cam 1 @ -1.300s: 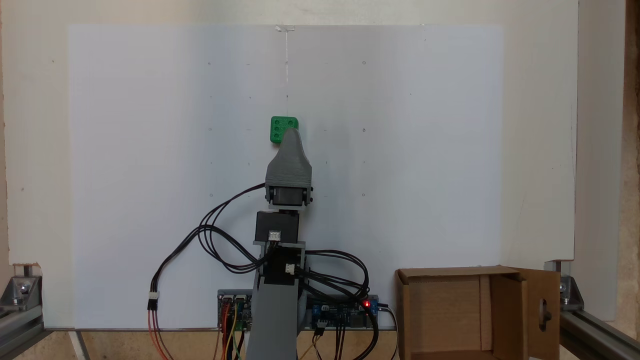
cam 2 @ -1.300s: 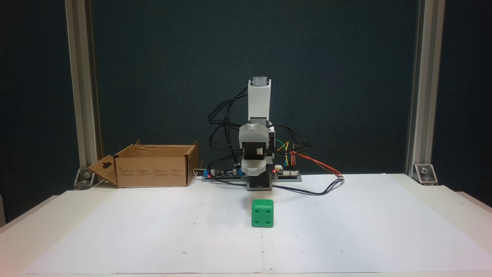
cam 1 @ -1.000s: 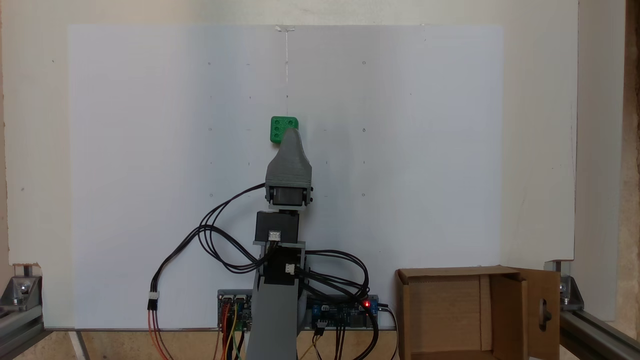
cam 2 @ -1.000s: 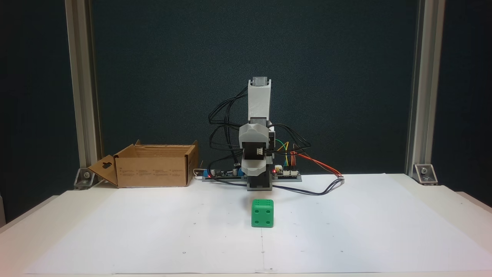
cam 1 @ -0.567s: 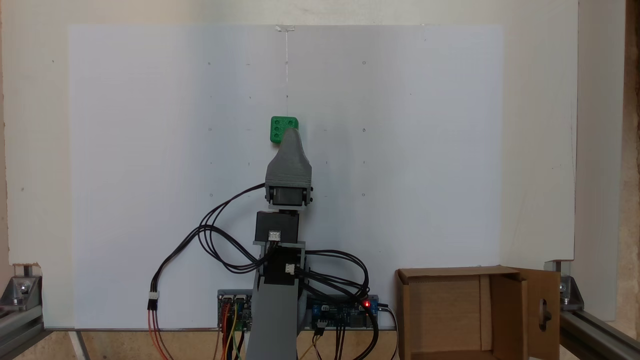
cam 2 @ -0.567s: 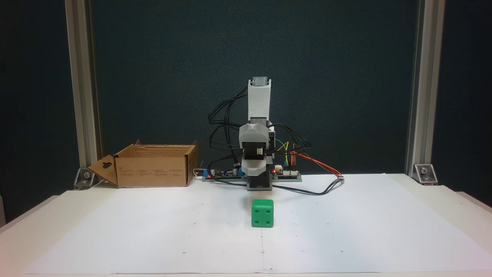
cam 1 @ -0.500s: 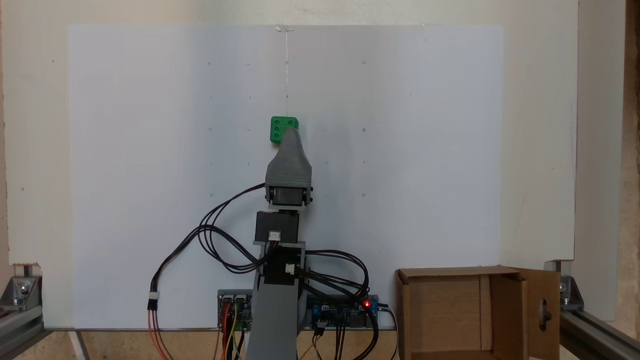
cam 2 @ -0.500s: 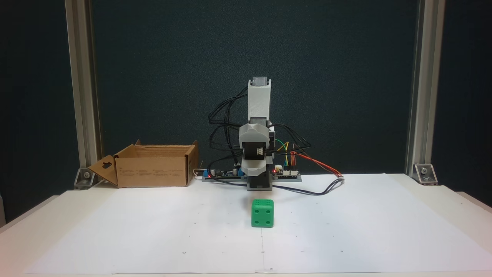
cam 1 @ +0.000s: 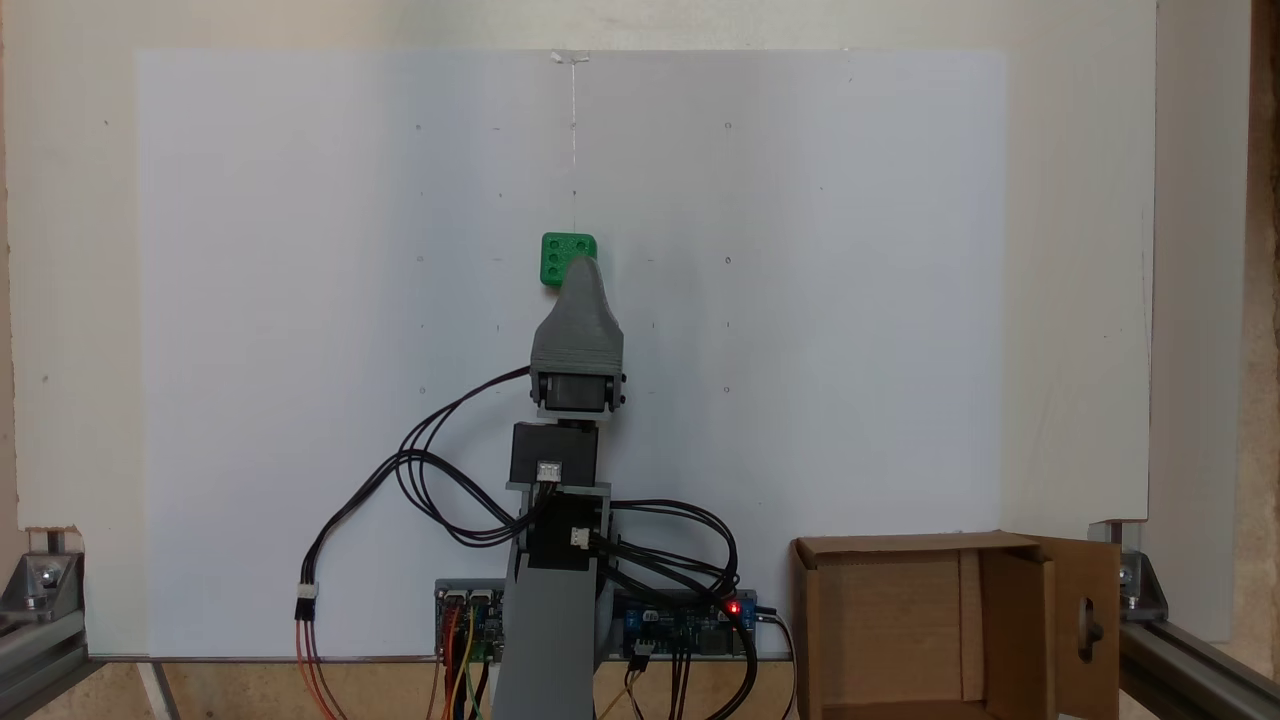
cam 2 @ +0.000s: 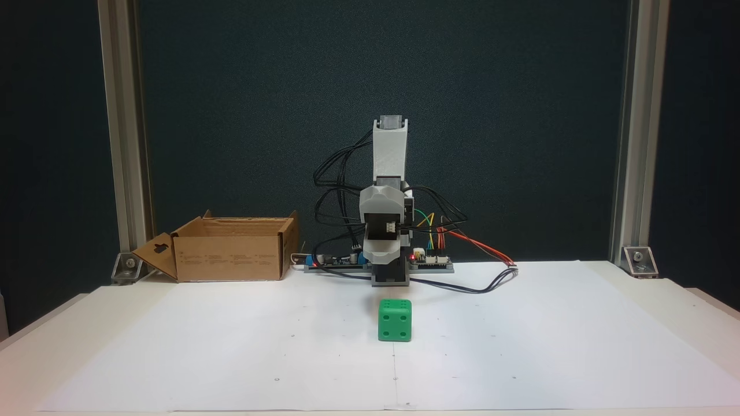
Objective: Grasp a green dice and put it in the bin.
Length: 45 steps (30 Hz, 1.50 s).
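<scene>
In both fixed views nothing is changing: the arm, the green dice (cam 1: 558,257) and the bin (cam 1: 905,625) are standing exactly where they were in the pictures of a second ago. The dice is lying on the white paper (cam 1: 300,300) that is covering the table (cam 2: 682,312), near the middle line, and in the view from above the tip of the pincer (cam 1: 581,265) is overlapping its lower right corner. In a fixed view from the front, the dice (cam 2: 395,320) is resting free on the paper, in front of the folded arm, and nothing is touching it. The pincer (cam 2: 381,254) is pointing toward this camera, and its two jaws are lying one over the other for both cameras, so I cannot tell how far it is open; it is holding nothing. The bin (cam 2: 231,254) is standing well apart, at the left of the arm's base in this view, with its flaps open. I am judging that the task is not yet starting: the arm is waiting in its rest pose, and the reach to the dice is the first step to come.
</scene>
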{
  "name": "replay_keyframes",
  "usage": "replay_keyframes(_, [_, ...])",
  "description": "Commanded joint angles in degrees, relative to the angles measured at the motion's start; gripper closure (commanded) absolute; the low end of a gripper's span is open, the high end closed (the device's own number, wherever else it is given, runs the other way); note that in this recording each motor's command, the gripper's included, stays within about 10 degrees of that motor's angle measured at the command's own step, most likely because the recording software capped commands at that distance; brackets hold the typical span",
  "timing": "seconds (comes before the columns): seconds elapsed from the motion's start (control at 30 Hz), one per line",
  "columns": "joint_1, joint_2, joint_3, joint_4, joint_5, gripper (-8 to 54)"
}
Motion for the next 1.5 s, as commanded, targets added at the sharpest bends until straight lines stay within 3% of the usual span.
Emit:
replay_keyframes(0.0, [0.0,6.2,2.8,-4.1,1.2,0.6])
replay_keyframes(0.47, [-1.3,6.1,-1.1,-2.1,0.9,1.7])
replay_keyframes(1.37, [-4.8,5.9,-57.3,95.6,7.9,2.3])
replay_keyframes(1.47, [-4.8,2.6,-61.9,106.3,7.9,2.4])
